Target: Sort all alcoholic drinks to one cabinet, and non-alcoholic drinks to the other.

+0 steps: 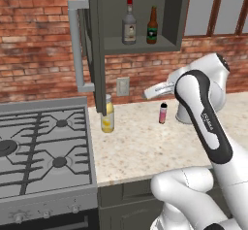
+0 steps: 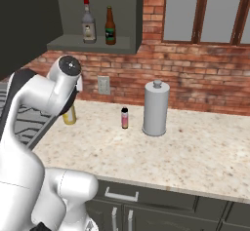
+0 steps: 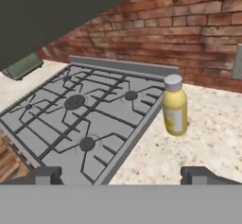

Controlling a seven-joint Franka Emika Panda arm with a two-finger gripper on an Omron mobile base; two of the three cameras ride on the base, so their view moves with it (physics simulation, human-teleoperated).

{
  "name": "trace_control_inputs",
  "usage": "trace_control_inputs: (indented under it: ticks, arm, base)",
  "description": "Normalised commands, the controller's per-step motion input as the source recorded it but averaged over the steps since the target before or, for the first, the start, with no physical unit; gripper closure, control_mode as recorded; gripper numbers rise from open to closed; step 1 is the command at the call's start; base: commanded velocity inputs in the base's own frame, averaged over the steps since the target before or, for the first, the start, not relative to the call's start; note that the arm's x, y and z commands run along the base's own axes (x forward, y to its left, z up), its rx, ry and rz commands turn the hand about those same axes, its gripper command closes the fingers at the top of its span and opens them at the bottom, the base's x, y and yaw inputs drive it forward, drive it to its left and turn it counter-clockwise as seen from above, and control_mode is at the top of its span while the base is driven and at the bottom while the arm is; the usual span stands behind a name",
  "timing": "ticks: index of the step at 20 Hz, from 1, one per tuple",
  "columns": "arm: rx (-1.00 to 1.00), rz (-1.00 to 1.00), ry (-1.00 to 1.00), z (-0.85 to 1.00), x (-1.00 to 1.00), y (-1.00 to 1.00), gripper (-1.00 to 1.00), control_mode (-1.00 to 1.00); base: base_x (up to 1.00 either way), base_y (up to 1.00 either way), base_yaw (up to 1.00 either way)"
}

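The stove is the big thing to look from. It is grey, with black grates and five burners, and it sits at the left end of the speckled counter.

The yellow bottle stands up straight on the counter just beside the stove's right edge. It has a white cap and a pale label. In the hand view the yellow bottle stands right next to the stove's rim. In the right base view the robot's arm hides most of the yellow bottle.

The pink bottle is small and slim with a black cap. It stands on the counter farther from the stove than the yellow one, and well apart from it. A tall grey canister stands just past the pink bottle, even farther from the stove.

Above the counter, up and to the right of the stove, the wall cabinet hangs with its door open. The door has a long pale bar handle. On the shelf inside stand the grey bottle with a red cap and the brown beer bottle, side by side, close but not touching.

The gripper is wide open and holds nothing. Its two dark tips point down over the stove's near corner and the counter, with the yellow bottle ahead of them.
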Motion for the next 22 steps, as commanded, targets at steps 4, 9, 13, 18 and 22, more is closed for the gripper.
trace_control_inputs:
  ticks: [4,9,13,18,22]
  arm:
    - [0.00,0.06,0.00,-0.31,0.13,0.00,-1.00,-1.00]
    - [0.00,0.13,-0.02,-0.30,0.13,0.00,-1.00,-1.00]
    - [0.07,0.18,-0.11,-0.16,0.22,0.00,-1.00,-1.00]
    - [0.06,0.16,-0.15,-0.14,0.18,0.00,-1.00,-1.00]
    - [0.02,0.13,-0.19,-0.13,0.01,0.02,-1.00,-1.00]
  base:
    - [0.00,0.00,0.00]
    - [0.00,0.00,0.00]
    - [0.00,0.00,0.00]
    - [0.00,0.00,0.00]
    - [0.00,0.00,0.00]
